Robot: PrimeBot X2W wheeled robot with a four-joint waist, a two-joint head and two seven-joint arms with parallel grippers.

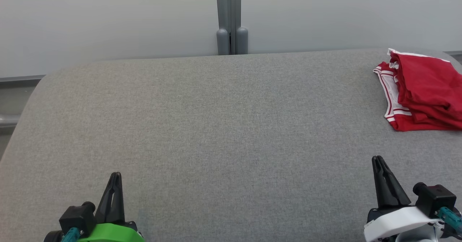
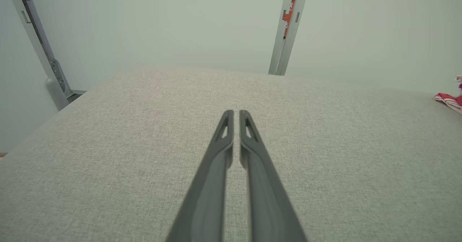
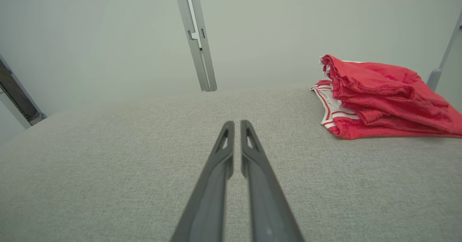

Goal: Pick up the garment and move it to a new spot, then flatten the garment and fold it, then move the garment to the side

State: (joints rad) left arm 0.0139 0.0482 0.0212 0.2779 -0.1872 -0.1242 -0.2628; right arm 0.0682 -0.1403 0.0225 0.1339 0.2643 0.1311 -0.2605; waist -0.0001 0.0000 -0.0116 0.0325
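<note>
The garment (image 1: 426, 90) is red cloth with white and red striped trim. It lies in a folded, rumpled stack at the far right of the grey fabric-covered table (image 1: 231, 126), running past the head view's right edge. My right gripper (image 1: 378, 159) is shut and empty, hovering near the table's front right, well short of the garment (image 3: 379, 97). At the front left my left gripper (image 1: 115, 175) is also shut on nothing. Its wrist view shows its fingers nearly touching at the left gripper's tip (image 2: 235, 112), with a sliver of the garment (image 2: 449, 101) at the far right. The right gripper (image 3: 237, 123) likewise shows only a thin slit between its fingers.
A pale wall panel stands behind the table, with a grey vertical post (image 1: 231, 18) at its middle. The table's far corners are rounded. Bare grey cloth stretches across the table's middle and left.
</note>
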